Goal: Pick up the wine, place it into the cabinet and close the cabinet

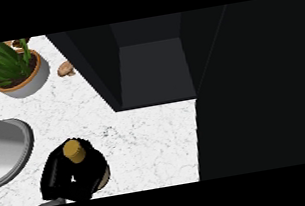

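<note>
Wine (74, 151) in the left hand (67, 179), short of the open cabinet (154, 69).
We see the hand's fingers curled round the bottle, hiding most of it; only the gold cap pokes up above them. Hand and wine sit over the lower left of the marble counter (148, 146), well apart from the dark cabinet, whose door (265, 86) stands open at right. A potted plant (19, 71) stands at upper left.

Wine (74, 151) gold-capped, upright, lower left; dark cabinet (154, 69) open.
</note>
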